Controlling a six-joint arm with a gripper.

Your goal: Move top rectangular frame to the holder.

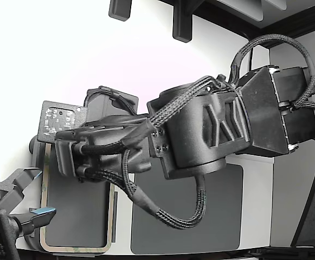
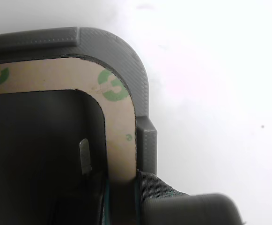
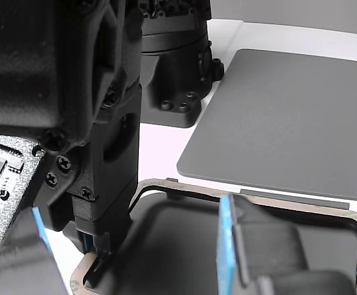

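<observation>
The top rectangular frame [image 2: 121,131] is a thin pale ring with green marks. It lies flat inside the light grey holder [image 2: 126,51], whose raised rim and edge tab run along its outer side. In the exterior view the frame [image 1: 76,249] lies at the lower left, under the arm. My gripper [image 2: 121,206] points down with its jaws on either side of the frame's strip near a corner, closed on it. It also shows in the exterior view [image 1: 65,162] and in the other view [image 3: 98,255], on the frame [image 3: 196,188].
A dark grey flat mat [image 1: 187,216] lies beside the holder on the white table; it also shows in the other view [image 3: 289,117]. A second arm's gripper with blue pads [image 1: 38,214] hovers at the frame's near end. My own arm's black base [image 3: 172,61] stands behind.
</observation>
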